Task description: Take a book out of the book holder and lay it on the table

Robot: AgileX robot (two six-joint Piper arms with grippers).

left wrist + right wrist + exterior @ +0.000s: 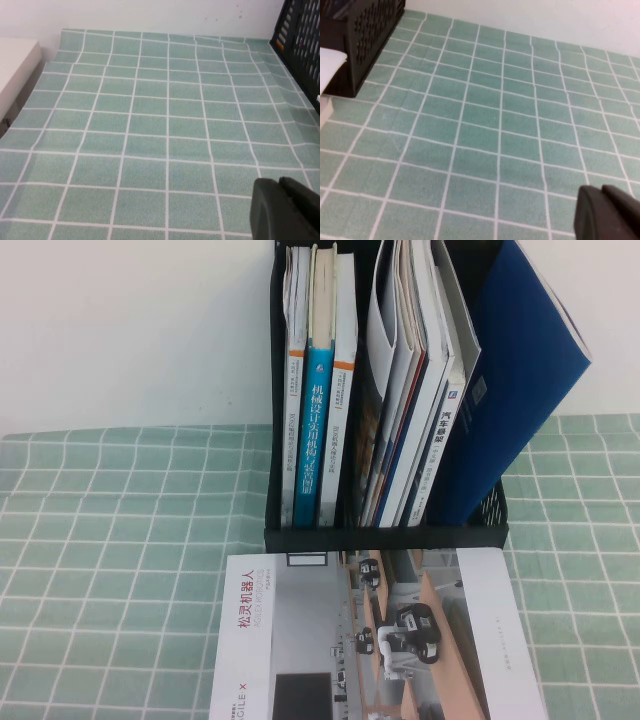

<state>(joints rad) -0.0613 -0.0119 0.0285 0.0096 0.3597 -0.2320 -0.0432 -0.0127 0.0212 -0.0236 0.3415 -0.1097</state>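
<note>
1 book holder (385,536), 1 magazine (400,640), 2 tools (287,210).

Only matte black, rounded, blunt moulded finger parts are showing of the left gripper (286,210) and right gripper (609,212), each looking like two smooth plastic lobes pressed together with a thin seam, no markings or cables showing.

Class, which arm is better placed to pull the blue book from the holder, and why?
Right, probably. The blue book leans out of the book holder on its right side. The right hand, shut, hovers over cloth right of the holder; the left hand hovers to its left.
</note>
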